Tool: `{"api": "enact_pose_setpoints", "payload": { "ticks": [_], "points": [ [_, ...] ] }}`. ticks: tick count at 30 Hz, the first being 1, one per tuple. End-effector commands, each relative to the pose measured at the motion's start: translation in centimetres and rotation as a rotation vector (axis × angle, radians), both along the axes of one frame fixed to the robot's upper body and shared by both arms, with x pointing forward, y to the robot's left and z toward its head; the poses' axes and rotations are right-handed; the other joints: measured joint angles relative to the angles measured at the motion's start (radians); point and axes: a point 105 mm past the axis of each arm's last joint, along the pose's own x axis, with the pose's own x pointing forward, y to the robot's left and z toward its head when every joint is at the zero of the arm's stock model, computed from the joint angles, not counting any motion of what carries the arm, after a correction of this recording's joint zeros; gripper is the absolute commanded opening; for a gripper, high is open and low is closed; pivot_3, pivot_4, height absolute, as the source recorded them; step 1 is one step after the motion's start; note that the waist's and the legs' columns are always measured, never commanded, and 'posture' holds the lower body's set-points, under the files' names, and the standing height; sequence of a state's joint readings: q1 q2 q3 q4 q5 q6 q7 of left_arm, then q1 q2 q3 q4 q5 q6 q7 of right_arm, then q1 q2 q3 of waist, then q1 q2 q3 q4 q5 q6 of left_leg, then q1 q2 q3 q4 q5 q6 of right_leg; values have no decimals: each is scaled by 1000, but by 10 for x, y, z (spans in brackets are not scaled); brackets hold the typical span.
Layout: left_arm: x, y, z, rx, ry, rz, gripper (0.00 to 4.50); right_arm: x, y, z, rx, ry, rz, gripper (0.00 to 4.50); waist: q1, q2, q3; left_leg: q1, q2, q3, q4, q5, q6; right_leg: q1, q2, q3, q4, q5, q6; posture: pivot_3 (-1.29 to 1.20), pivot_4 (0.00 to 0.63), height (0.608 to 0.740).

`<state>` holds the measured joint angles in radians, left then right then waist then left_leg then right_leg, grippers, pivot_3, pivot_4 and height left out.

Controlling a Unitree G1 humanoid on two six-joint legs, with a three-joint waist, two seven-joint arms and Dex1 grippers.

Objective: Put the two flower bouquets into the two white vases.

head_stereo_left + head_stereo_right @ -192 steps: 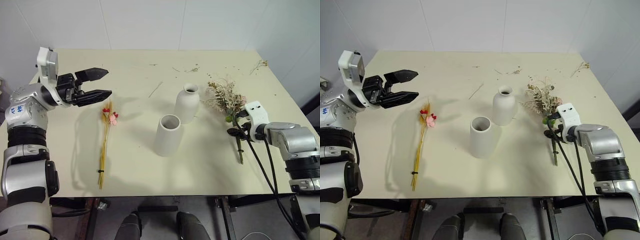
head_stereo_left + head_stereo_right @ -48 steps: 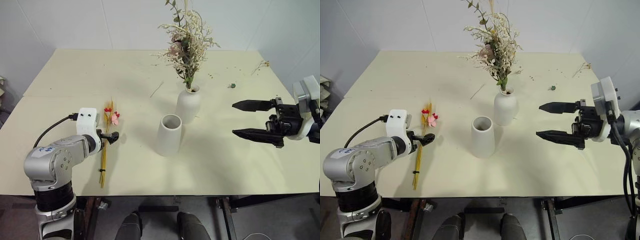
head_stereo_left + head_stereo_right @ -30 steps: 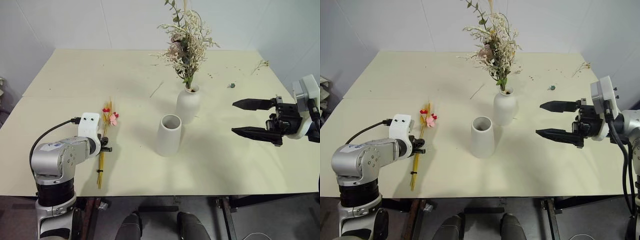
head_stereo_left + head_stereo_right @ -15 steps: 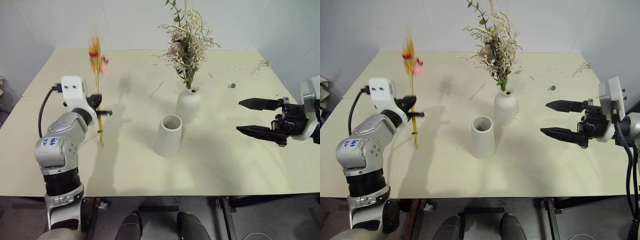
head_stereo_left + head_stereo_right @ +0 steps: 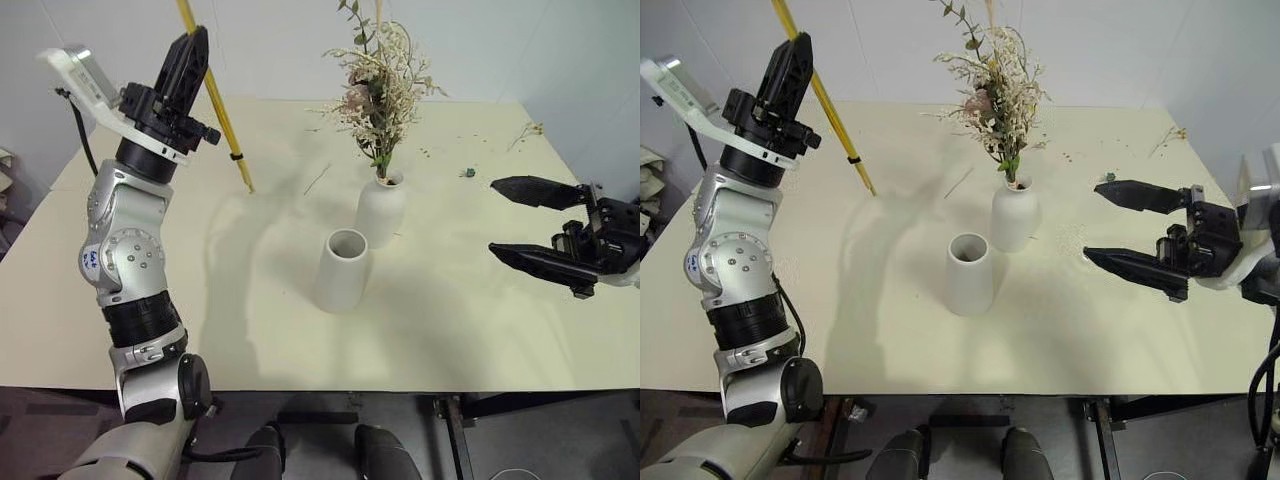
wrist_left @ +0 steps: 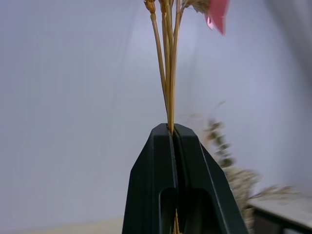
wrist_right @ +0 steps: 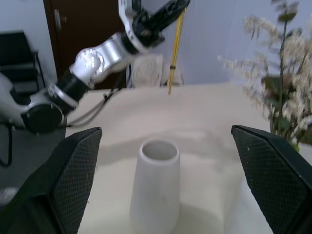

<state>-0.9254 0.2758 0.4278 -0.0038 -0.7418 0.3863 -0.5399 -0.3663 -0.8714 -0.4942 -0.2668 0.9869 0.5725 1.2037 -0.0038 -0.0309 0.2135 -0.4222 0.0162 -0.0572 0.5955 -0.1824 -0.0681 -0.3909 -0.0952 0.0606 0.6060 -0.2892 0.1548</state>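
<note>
Fingers of left gripper pressed together on slim bundle of yellow stalks, raised high above the desk's far left corner. Stalks slanting down out of the closed jaws toward the desk, cut ends hanging free above the surface, well apart from both vases. Red-pink petal at the upper end of the stalks, seen in the left wrist view, above the fingertips.

Right gripper held wide open near the desk's right edge, pointing left toward the vases, gripping nothing. 2 black fingers spread apart in the right wrist view, framing the wide-mouthed vase between them.

Bushy bunch of white-pink blooms standing upright in the narrow-necked vase, around the middle of the desk, somewhat toward the far edge. Green leaves and pale sprigs fanning out above the neck.

Wide-mouthed vase upright and empty, just beside the narrow-necked one, nearer the front edge and slightly to its left. Mouth open and round, nothing inside.

Scattered bits of dried plant near the far right corner, a single loose stem lying left of the narrow-necked vase
</note>
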Motion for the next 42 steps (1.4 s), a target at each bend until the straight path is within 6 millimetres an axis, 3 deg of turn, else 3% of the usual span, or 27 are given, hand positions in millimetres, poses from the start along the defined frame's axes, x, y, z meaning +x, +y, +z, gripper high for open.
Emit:
{"api": "enact_pose_setpoints", "payload": {
  "ticks": [1,6,12,16,26,29,42],
  "points": [
    [-14,-18,17,21,-101,-149,42,-10,1,7,40,-56,-2,4500,1,0,0,0,0,0,0,0,0,0,0,0,0,0,0,0,150,740],
    [-22,-48,17,80,-104,-338,42,-16,2,-3,32,-39,-19,4500,3,0,0,0,0,0,0,0,0,0,0,0,0,0,0,0,150,740],
    [-37,-77,19,27,-118,-559,42,-17,0,-6,24,-35,-52,4500,3,0,0,0,0,0,0,0,1,0,0,0,0,0,0,0,150,740],
    [-35,-95,0,37,-63,-637,42,-17,0,-9,20,-28,-77,4500,1,0,0,0,0,0,0,0,1,1,0,0,0,0,0,0,150,740],
    [-11,-102,-40,172,9,-565,42,-20,-1,-14,24,-17,-117,4500,3,0,0,0,0,0,0,0,1,1,0,0,-2,-2,-3,0,150,740],
    [-7,-105,-43,160,31,-568,42,-20,-1,-14,24,-17,-125,4500,3,0,0,0,0,0,0,0,1,1,0,0,-3,-2,-3,0,150,740],
    [-9,-122,-70,234,66,-626,42,-19,-1,-14,21,-16,-143,4500,2,0,0,0,0,0,0,0,1,1,0,0,-4,-1,-3,0,150,740]
  ]
}}
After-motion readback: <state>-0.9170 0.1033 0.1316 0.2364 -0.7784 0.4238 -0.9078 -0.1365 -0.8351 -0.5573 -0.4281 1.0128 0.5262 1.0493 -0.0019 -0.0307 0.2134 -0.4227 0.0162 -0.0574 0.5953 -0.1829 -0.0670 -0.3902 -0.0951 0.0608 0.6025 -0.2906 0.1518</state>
